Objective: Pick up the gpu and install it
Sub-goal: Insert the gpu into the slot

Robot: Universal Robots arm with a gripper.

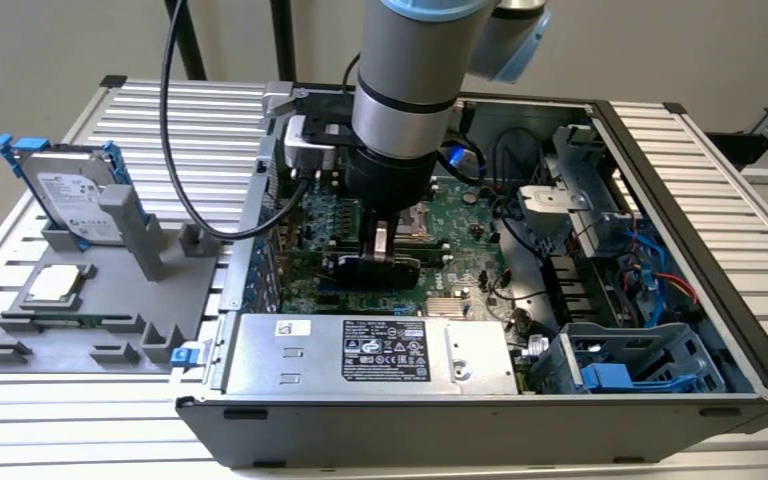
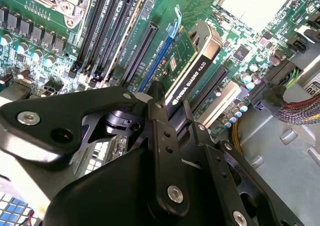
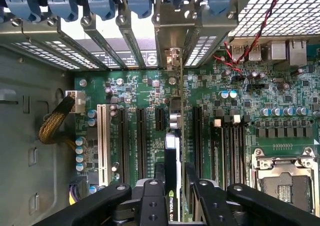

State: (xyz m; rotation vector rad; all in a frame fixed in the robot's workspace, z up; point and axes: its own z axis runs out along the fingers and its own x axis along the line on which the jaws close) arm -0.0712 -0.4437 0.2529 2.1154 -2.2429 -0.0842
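Hand (image 3: 172, 186) fingers around gpu (image 3: 172, 151), lower card edge hidden.

even bright light, soft shadows

The arm (image 1: 404, 95) is a thick grey cylinder with a black band, pale blue joint caps and a black wrist section. A black cable (image 1: 177, 130) loops along it. The gripper (image 2: 172, 121) has matte black linkage plates and fingers (image 3: 150, 201) dotted with silver screws and round holes.
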